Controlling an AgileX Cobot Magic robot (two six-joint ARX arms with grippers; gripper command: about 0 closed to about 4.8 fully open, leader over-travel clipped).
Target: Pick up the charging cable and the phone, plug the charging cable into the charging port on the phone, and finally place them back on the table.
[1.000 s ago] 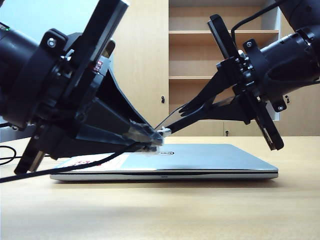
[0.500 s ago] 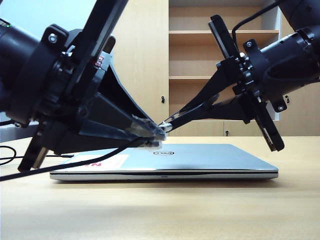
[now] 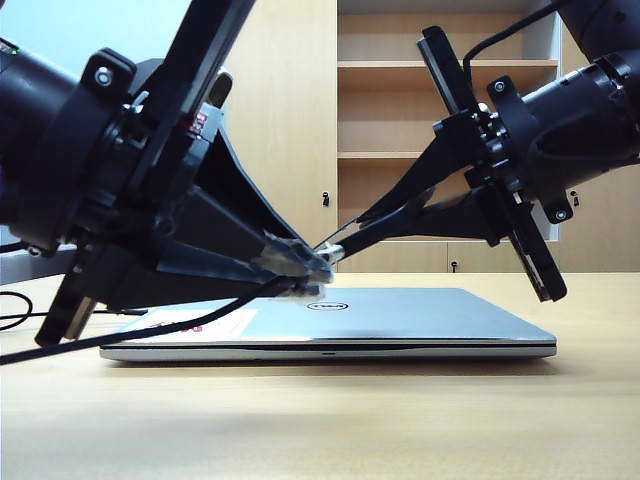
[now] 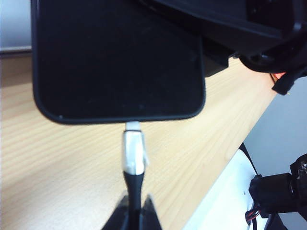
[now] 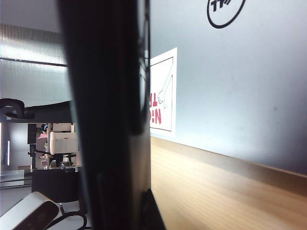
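Left end effector (image 4: 135, 215) clamps charging cable (image 4: 134, 155); right end effector (image 3: 345, 236) grips phone (image 4: 120, 60), port hidden.

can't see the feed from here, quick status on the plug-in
Left gripper shut on charging cable. Right gripper shut on phone, above laptop. Plug tip at the charging port; full seating unclear. Nothing blocking.

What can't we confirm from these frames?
- Charging port: left wrist view shows the plug at the phone edge; the slot is too small to tell seating.
- Right gripper hold on the phone: right wrist view is filled by the phone edge-on.
- Left gripper fingers: cut off by the frame edge; blurred in the exterior view.
- Cable far end: leaves the frame.
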